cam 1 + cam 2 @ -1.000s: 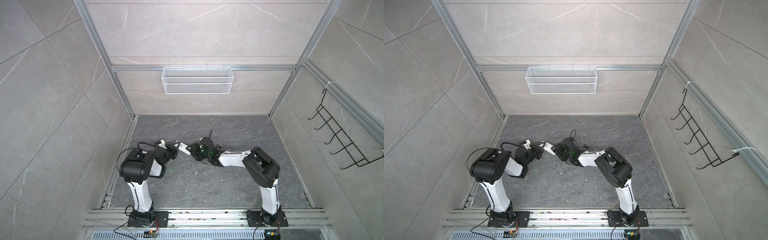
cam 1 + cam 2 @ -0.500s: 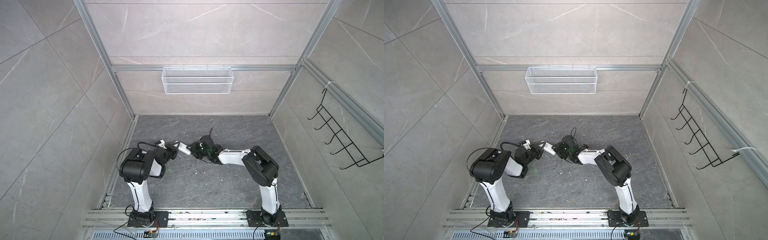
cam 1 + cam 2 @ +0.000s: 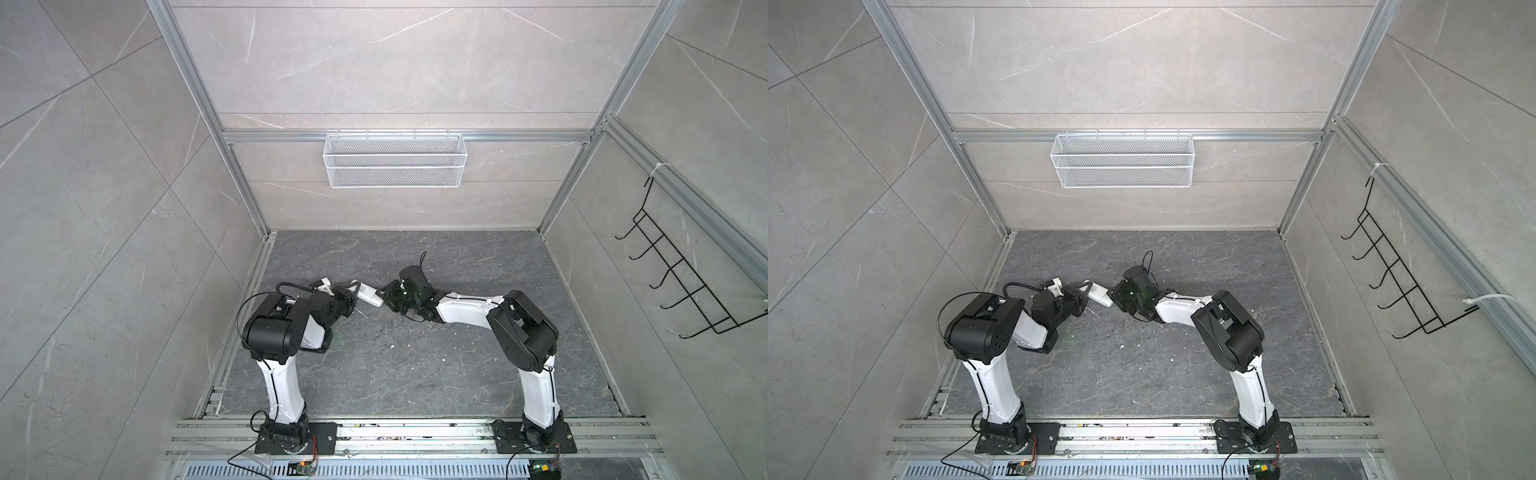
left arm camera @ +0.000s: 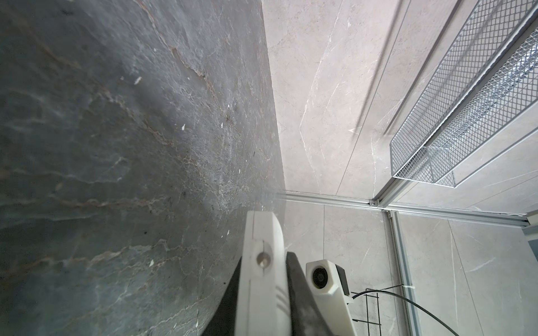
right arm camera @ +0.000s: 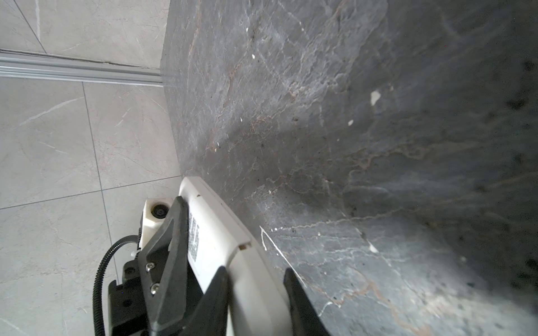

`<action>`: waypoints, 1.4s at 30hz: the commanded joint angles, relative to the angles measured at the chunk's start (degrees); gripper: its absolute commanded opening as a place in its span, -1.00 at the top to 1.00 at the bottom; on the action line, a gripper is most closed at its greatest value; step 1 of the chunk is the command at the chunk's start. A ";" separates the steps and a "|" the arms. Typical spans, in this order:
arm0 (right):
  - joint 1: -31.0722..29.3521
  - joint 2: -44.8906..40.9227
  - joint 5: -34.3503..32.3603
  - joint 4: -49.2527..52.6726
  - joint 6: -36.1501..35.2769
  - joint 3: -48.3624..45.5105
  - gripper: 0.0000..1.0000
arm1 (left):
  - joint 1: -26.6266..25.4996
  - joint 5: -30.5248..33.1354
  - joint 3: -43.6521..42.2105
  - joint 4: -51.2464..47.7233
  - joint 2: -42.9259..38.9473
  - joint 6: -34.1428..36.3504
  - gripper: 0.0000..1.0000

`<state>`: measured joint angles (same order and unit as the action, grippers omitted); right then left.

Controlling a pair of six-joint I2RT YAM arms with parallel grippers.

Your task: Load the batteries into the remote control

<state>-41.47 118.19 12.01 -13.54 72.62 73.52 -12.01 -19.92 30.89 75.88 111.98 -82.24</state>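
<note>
The white remote control [image 3: 368,294] [image 3: 1100,297] hangs just above the dark stone floor, spanning both grippers. My left gripper [image 3: 351,293] [image 4: 265,259] is shut on one end, and its black fingers [image 4: 300,291] press both flat faces. My right gripper [image 3: 386,297] [image 5: 255,270] has its jaws part open around the other end. In the right wrist view the remote control [image 5: 215,227] shows a printed label and a step in its back. The batteries are out of view.
A white wire basket [image 3: 395,160] hangs on the back wall. A black hook rack [image 3: 685,282] is on the right wall. Small white specks [image 3: 392,347] dot the floor. Aluminium rails run along the floor's left and front edges.
My right gripper has shifted a little towards the back at the remote control's end and its jaws have narrowed around it. The left arm and the remote control have stayed put.
</note>
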 commanded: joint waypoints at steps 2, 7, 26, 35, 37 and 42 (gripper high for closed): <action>0.45 0.46 -3.22 11.72 -5.92 -0.97 0.42 | -0.29 1.18 1.95 5.20 0.38 4.98 1.00; 1.17 1.83 -2.57 9.41 -5.96 -1.29 0.36 | -0.21 2.64 2.90 5.25 1.61 6.32 1.00; 2.63 4.52 -2.43 6.55 -4.50 -0.96 0.31 | -0.24 2.96 3.90 5.19 5.69 16.09 1.00; 3.05 3.60 -2.53 7.74 -6.13 -2.53 0.26 | -0.26 5.26 3.63 5.19 6.29 18.53 1.00; 3.33 3.42 -2.56 7.74 -6.40 -2.95 0.21 | -0.25 5.24 4.03 5.18 6.80 17.90 1.00; 3.42 2.35 -2.62 6.81 -7.23 -4.79 0.05 | -0.22 6.03 3.68 5.24 7.19 18.61 1.00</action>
<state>-38.20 120.75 11.53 -12.10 67.16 71.48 -12.47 -16.27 34.11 77.97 118.54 -67.37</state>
